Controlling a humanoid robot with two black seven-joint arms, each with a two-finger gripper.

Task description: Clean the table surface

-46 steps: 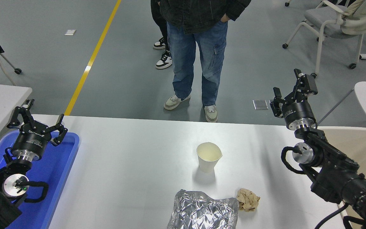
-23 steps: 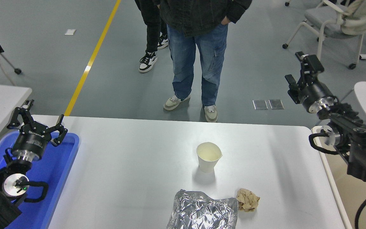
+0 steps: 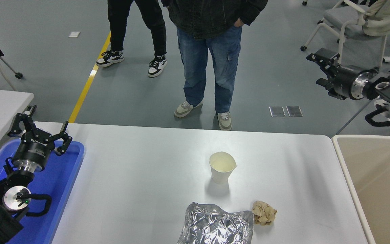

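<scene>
- A crumpled foil bag (image 3: 215,226) lies at the counter's (image 3: 141,176) near edge, a brown paper wad (image 3: 264,212) touching its right side.
- A white paper cup (image 3: 222,166) stands upright mid-counter.
- The left gripper (image 3: 39,130) hangs over a blue tray (image 3: 64,183), jaws spread, empty.
- The right gripper (image 3: 320,69) is raised beyond a beige bin (image 3: 347,176), jaws apart, empty.
- Two people stand at the far side.

Table surface (image 3: 141,176) with cup (image 3: 222,166), foil (image 3: 215,225), wad (image 3: 263,212)

White lettering on left gripper (image 3: 39,135) body too small and upside down for me to read. No other print I can make out.
</scene>
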